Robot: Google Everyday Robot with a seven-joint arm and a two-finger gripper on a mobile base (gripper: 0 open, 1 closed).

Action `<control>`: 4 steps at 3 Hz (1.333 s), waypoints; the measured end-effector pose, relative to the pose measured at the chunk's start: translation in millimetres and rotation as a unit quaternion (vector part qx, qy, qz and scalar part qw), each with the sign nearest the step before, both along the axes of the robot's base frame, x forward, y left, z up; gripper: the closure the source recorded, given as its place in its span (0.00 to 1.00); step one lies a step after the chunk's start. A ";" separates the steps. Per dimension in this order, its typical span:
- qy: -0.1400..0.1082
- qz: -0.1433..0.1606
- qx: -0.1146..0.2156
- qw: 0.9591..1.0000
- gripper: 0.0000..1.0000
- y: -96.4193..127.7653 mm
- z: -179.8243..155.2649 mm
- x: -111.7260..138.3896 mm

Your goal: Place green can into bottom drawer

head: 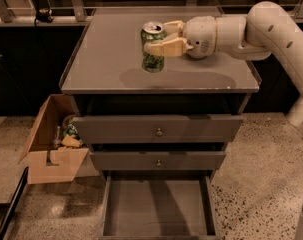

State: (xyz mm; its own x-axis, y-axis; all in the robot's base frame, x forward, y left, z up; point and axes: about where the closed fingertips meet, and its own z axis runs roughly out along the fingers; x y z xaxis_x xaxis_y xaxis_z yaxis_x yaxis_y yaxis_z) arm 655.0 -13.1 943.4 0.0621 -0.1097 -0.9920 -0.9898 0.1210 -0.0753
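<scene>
The green can (153,49) with its silver top is upright and lifted above the grey cabinet top (106,69). My gripper (158,37) reaches in from the right and is shut on the can near its upper half, one finger in front and one behind. The bottom drawer (158,209) is pulled open below, its flat grey floor bare. The white bowl is hidden behind my arm.
Two shut drawers with small knobs (159,132) sit above the open one. An open cardboard box (53,144) with scraps stands on the floor at the cabinet's left. My arm (271,29) spans the right side.
</scene>
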 end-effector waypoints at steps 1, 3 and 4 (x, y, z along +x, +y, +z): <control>-0.001 0.000 0.000 1.000 1.00 0.2 0.9 0.6; -0.014 -0.064 -0.047 0.997 1.00 -5.9 2.7 -54.7; 0.001 -0.083 -0.040 0.996 1.00 -14.4 -10.7 -90.6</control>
